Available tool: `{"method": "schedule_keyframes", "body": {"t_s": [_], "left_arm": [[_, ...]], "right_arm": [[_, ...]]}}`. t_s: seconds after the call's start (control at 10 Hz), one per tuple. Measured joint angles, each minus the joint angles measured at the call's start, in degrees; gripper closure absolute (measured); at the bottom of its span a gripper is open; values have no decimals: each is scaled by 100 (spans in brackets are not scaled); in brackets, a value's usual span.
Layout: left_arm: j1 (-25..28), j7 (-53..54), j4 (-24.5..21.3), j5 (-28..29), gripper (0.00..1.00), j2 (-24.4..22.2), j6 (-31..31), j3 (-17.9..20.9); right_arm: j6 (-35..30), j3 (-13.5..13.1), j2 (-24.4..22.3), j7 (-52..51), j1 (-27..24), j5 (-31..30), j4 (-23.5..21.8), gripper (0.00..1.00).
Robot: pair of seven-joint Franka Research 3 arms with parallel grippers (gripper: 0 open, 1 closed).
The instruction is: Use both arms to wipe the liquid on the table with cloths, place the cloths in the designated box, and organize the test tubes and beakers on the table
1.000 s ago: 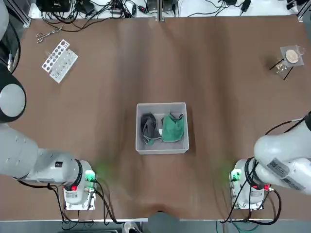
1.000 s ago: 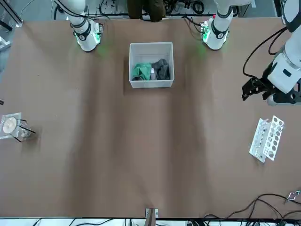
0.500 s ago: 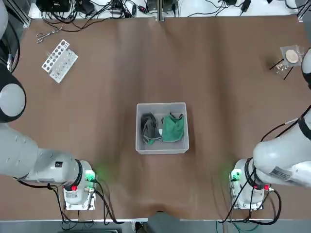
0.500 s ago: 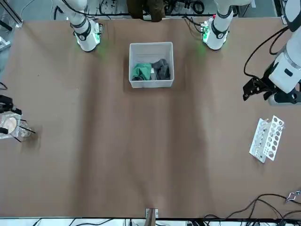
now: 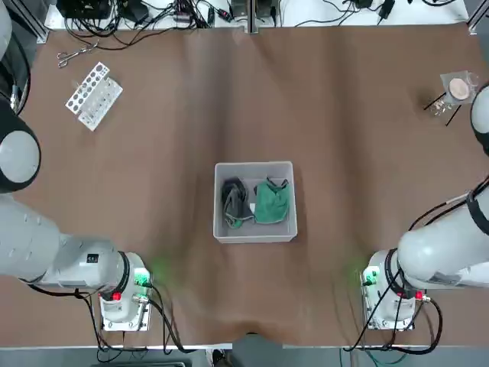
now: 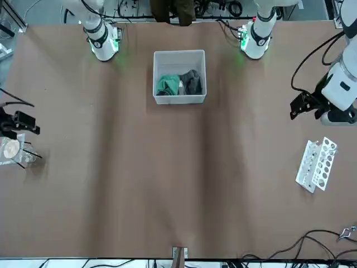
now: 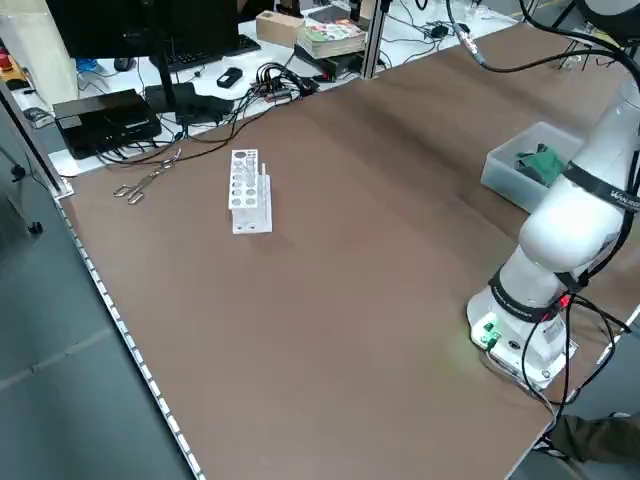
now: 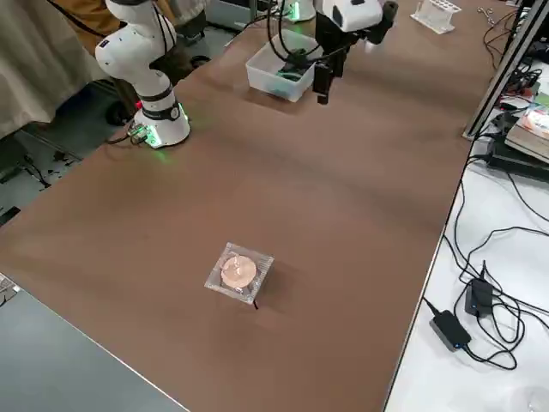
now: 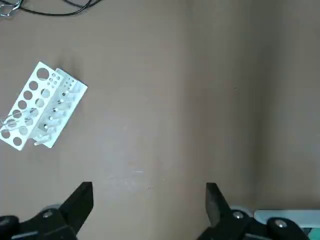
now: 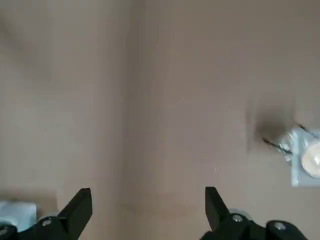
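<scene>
The translucent box [image 5: 254, 229] sits mid-table with both cloths in it, the dark grey one [image 5: 234, 202] beside the bright green one [image 5: 271, 200]. My left gripper [image 6: 310, 104] hangs open and empty above the table, a little short of the white perforated rack [image 6: 316, 163]. The rack [image 9: 42, 112] also shows in the left wrist view, ahead of the spread fingers [image 9: 82, 200]. My right gripper [image 6: 17, 120] is open high above the table, well clear of a small clear dish holding a tan disc [image 6: 11, 149]. No liquid or beakers show on the brown table [image 5: 344, 153].
Scissors [image 5: 75, 53] lie at the far left corner, near cables along the far edge. The arm bases [image 5: 122, 298] stand at the near edge on either side of the box. A dark-clothed person [image 6: 172, 10] stands behind them.
My right arm has swung in from the table's right edge, and its gripper is still high above the table. The left gripper has barely shifted.
</scene>
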Motion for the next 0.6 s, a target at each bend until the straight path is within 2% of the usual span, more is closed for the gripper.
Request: {"method": "schedule_keyframes", "body": {"t_s": [0.2, 0.4, 0.6], "left_arm": [[27, 116, -2, 0, 1, 1, 0, 1], [136, 157, -2, 0, 0, 1, -1, 4], [192, 206, -19, 0, 1, -21, -21, 5]], "right_arm": [[30, -22, -405, 726, -3, -306, -396, 0], [181, -22, -526, 876, -3, -349, -578, 0], [903, -23, -489, 920, -6, -348, -1056, 0]]}}
